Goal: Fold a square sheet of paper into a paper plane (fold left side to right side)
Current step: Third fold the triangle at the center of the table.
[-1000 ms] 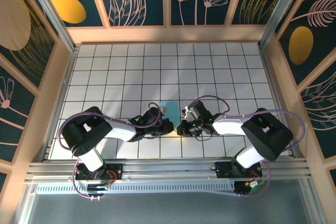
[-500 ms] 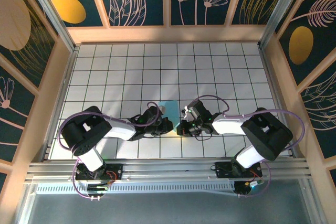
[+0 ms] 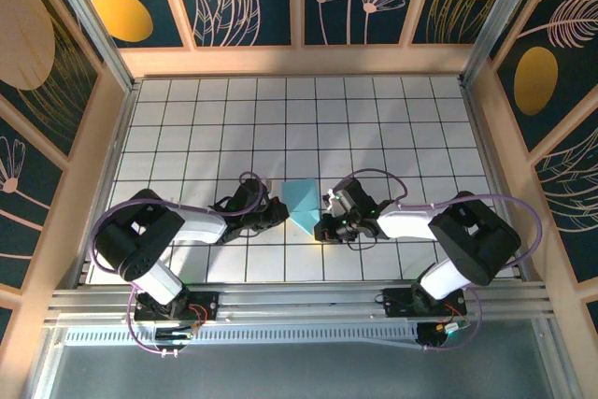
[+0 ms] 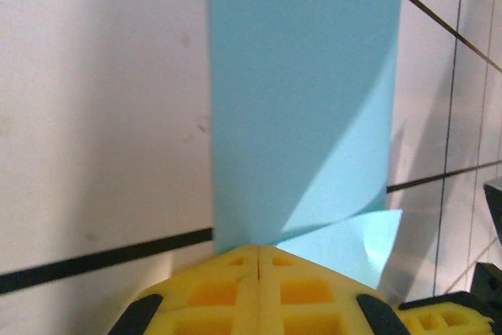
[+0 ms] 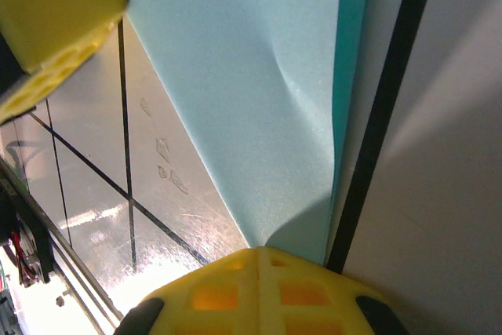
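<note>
The sheet of paper (image 3: pixel 301 201), light blue and folded to a pointed shape, lies on the gridded surface (image 3: pixel 374 128) toward its near edge, between the two hands. Left hand (image 4: pixel 257 252): fingers pressed together, tip at the sheet's left edge. Whether any paper is caught between them cannot be told. Right hand (image 5: pixel 258 252): fingers likewise pressed together, tip meeting the sheet's near corner just beside a black grid line. The right wrist view shows a slight dent in the sheet.
</note>
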